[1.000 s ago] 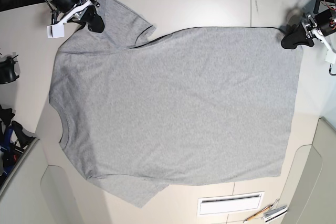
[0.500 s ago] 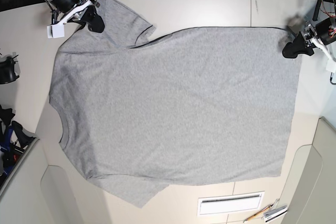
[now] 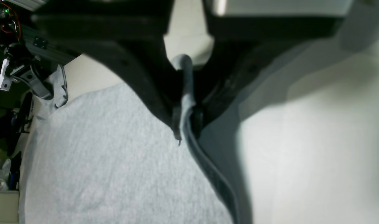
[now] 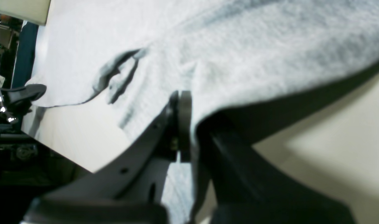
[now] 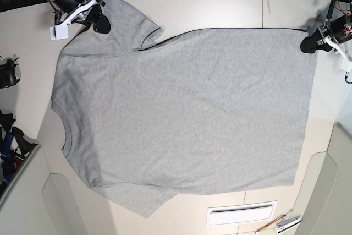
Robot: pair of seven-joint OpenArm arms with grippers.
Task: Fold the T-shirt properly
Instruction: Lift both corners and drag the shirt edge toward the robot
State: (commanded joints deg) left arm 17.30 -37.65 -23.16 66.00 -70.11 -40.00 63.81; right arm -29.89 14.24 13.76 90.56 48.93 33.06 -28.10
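The T-shirt [image 5: 181, 108] lies spread flat on the table, light grey, its neck at the left and its hem at the right; no lettering shows. At the far left my right gripper [image 5: 100, 23] is shut on the upper sleeve, and the right wrist view shows its jaws pinching a fold of the T-shirt [image 4: 239, 53] at the right gripper [image 4: 183, 124]. My left gripper [image 5: 309, 45] is shut on the hem's far corner. In the left wrist view the T-shirt [image 3: 114, 161] has its edge clamped in the left gripper [image 3: 184, 105].
A white slotted plate [image 5: 242, 213] lies near the front edge, with pencils and a clip [image 5: 280, 224] beside it. Black equipment [image 5: 8, 72] stands off the table's left side. A seam in the tabletop [image 5: 263, 9] runs behind the hem.
My left gripper has shifted slightly right and back, drawing the hem corner outward. My right gripper has stayed nearly still with the sleeve. The body of the shirt stays flat.
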